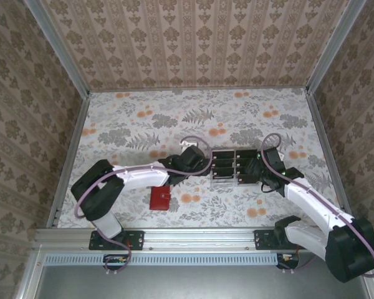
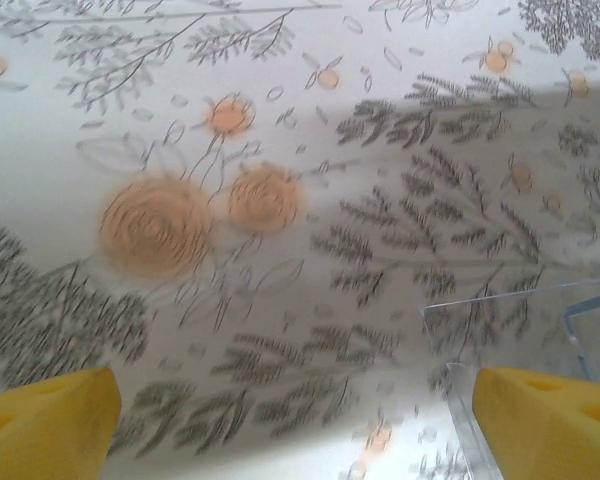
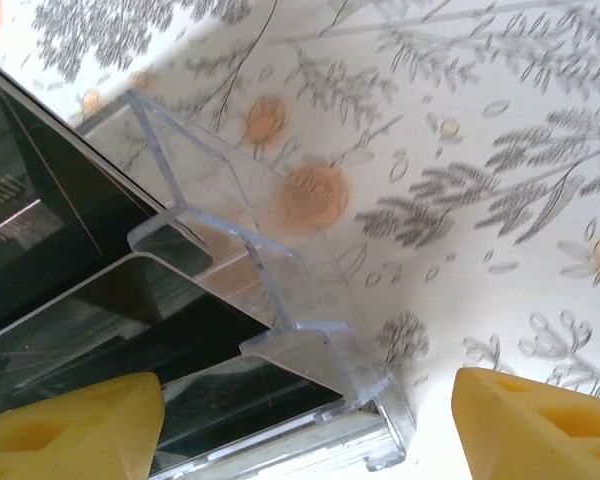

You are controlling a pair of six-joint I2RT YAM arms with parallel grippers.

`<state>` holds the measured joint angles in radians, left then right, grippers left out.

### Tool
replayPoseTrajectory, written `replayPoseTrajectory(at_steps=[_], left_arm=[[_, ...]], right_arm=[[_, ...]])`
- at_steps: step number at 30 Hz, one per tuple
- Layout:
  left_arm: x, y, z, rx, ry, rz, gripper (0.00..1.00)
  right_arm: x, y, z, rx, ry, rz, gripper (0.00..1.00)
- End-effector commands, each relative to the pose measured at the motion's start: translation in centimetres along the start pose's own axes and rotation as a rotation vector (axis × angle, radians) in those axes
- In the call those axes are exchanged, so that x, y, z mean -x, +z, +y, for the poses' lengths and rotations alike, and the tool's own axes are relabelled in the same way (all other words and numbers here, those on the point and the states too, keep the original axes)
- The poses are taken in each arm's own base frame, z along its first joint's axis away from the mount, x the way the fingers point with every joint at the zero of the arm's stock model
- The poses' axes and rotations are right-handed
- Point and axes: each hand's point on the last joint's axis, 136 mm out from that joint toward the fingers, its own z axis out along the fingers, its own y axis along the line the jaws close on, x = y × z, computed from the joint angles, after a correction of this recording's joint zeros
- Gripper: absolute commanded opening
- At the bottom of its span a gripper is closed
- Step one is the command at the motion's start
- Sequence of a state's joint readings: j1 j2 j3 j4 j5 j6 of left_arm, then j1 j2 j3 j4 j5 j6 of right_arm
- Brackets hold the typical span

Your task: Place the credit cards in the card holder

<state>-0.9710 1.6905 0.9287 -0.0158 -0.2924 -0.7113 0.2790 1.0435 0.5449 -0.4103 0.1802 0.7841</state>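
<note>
right wrist: spread fingers [image 3: 70, 425] astride tray [image 3: 280, 290] corner

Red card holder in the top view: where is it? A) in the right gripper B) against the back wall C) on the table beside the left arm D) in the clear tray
C: the red card holder lies on the table beside the left arm, apart from the clear tray.
</note>
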Motion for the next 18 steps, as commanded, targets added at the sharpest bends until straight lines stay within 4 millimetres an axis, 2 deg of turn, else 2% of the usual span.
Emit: replayPoseTrajectory(at_steps=[1, 5, 9, 13, 18], left_arm=[[2.5, 1.4, -2.0, -0.053, 0.012, -0.029, 1.0], [3.3, 2.7, -2.8, -0.057, 0.022, -0.021, 1.0], [3.7, 2.5, -2.5, -0.061, -0.001, -0.025, 1.0], [4.2, 1.1, -1.5, -0.054, -0.027, -0.047, 1.0], [5.0, -1.3, 1.0, -0.034, -0.083, -0.085, 1.0]], right_arm=[[1.6, 0.6, 0.4, -0.004, -0.009, -0.015, 0.78], [2.7, 1.0, 0.5, -0.012, -0.018, -0.017, 0.78], [3.3, -0.3, 0.9, 0.021, -0.031, -0.029, 0.82], [3.7, -3.1, 1.0, 0.064, -0.033, -0.064, 1.0], [4.6, -7.0, 2.8, 0.194, -0.046, -0.109, 1.0]])
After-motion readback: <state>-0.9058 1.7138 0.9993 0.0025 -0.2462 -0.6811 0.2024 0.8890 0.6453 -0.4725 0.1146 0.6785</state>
